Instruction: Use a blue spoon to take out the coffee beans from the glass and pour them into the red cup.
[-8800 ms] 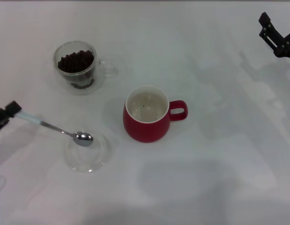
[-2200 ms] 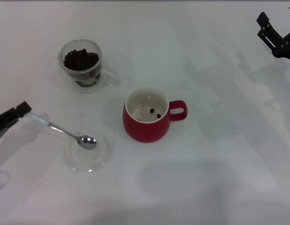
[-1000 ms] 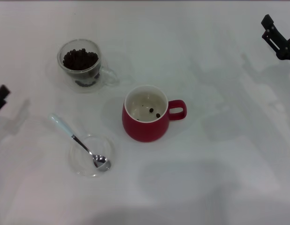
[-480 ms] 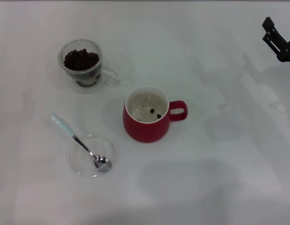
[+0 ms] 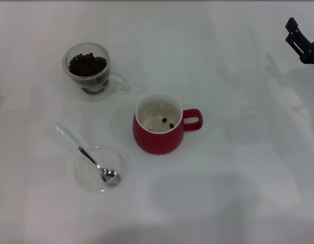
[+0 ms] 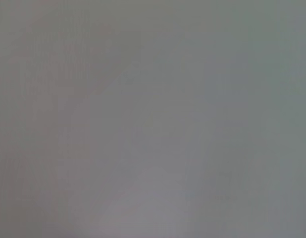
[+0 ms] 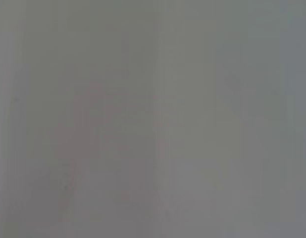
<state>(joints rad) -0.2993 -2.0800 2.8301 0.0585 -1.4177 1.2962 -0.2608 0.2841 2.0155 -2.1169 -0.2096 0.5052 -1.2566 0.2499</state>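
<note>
White table (image 5: pixel 238 203), bare except for four things, all well away from my grippers. Red cup (image 5: pixel 158 133) sits mid-table, handle turned toward my right side; a couple of coffee beans (image 5: pixel 168 123) lie on its white floor, so I judge some have been tipped in and the cup is parked where either arm could reach it. Glass (image 5: pixel 88 70) stands beyond it toward my left side, upright, holding a dark heap of beans, handle toward the cup. A clear saucer (image 5: pixel 98 169) sits nearer my body on the left, likely a rest that keeps the spoon off the table. Blue spoon (image 5: pixel 87 155) lies with its bowl inside that saucer and its pale handle out over the rim onto the table; long axis diagonal, handle end pointing away from me and outward to my left, bowl toward my body. Nothing grips it. My right gripper (image 5: pixel 301 44) hangs at the far right edge, well apart from everything, carrying nothing; whether its jaws are parted I cannot tell. My left gripper is out of sight; both wrist views show blank surface.
</note>
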